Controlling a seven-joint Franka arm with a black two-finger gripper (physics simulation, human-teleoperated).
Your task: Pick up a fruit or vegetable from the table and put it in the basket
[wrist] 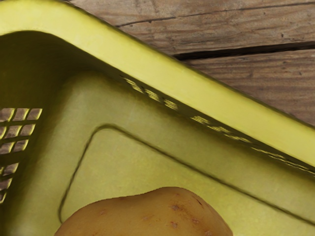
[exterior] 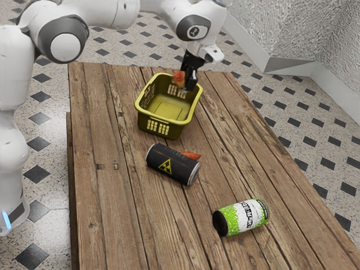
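Wooden table (exterior: 107,202), w/ a white robot arm (exterior: 107,12) reaching over its far end. An upright yellow-green basket (exterior: 160,118) stood there, nr the far edge. Toward the camera lay a black can (exterior: 169,163) w/ a yellow hazard sign, then a green-&-white can (exterior: 243,216), both on their sides. The black gripper (exterior: 187,84) was over the basket's far end, jaws parted abt a potato's width & closed on the potato (wrist: 157,216), held above the basket floor. Smallest: an orange-red pointed item (exterior: 192,155), partly hidden behind the black can.
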